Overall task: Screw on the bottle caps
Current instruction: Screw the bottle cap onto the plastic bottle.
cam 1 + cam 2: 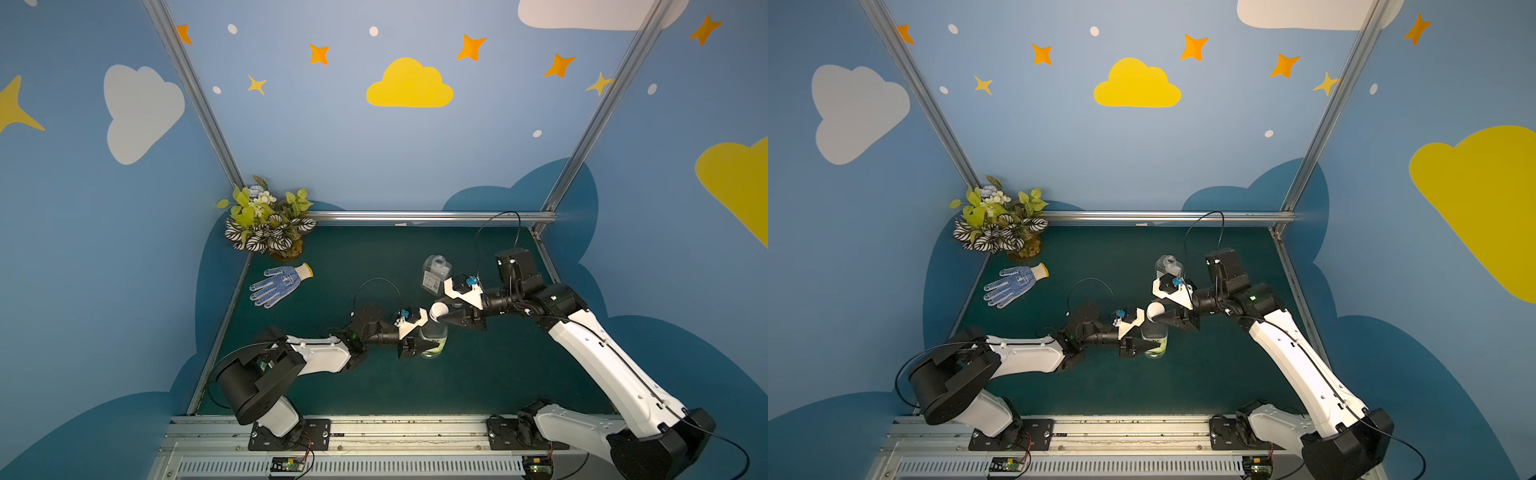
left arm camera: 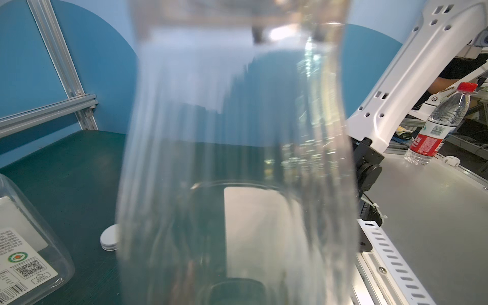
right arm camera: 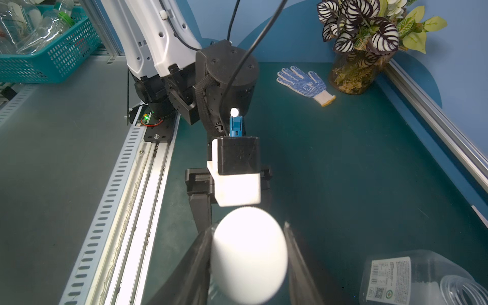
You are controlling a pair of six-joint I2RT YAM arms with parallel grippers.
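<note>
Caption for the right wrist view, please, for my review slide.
White cap within the right gripper, uncapped square bottle nearby, glove and potted plant on the green mat behind.

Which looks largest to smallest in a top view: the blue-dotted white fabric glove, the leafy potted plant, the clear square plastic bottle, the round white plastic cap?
leafy potted plant
blue-dotted white fabric glove
clear square plastic bottle, partly hidden
round white plastic cap

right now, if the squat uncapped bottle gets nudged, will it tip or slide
The squat bottle looks empty and clear, so it is probably light. It stands on a broad base, so a low push would likely slide it; a high one might tip it. Its clear plastic walls may dent if squeezed.
</note>
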